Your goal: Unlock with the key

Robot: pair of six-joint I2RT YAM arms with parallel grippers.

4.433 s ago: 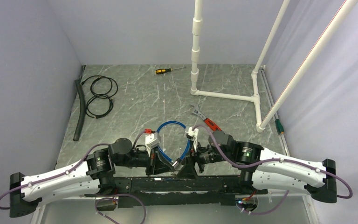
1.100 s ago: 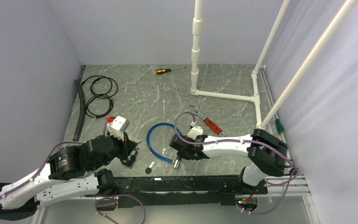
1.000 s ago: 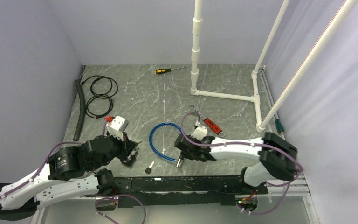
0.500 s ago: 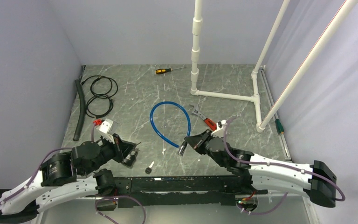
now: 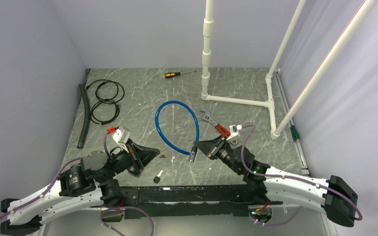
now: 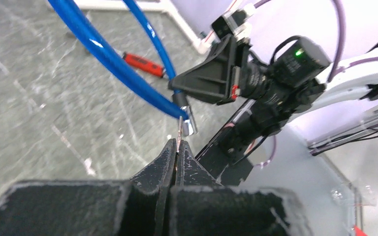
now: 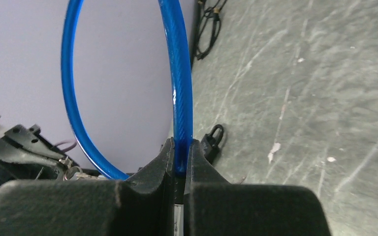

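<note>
A blue cable lock (image 5: 177, 127) stands as an upright loop above the table. My right gripper (image 5: 198, 147) is shut on it just above its silver lock cylinder (image 5: 192, 157). In the right wrist view the blue cable (image 7: 179, 98) rises out from between my shut fingers (image 7: 179, 147). My left gripper (image 5: 155, 150) is to the left of the cylinder, shut on a thin coppery key (image 6: 178, 139). The key's tip is still short of the silver cylinder (image 6: 189, 126). The key is not in the keyhole.
A second black-headed key (image 5: 157, 177) lies on the table near the front rail. A red-handled wrench (image 5: 219, 128) lies behind the right gripper. Further back are a white pipe frame (image 5: 238, 101), a yellow screwdriver (image 5: 177, 73), coiled black cable (image 5: 106, 101) and a black hose (image 5: 83, 115).
My left gripper has swung right and closer to the lock cylinder. The right gripper is still moving the lock, after lifting it off the table.
</note>
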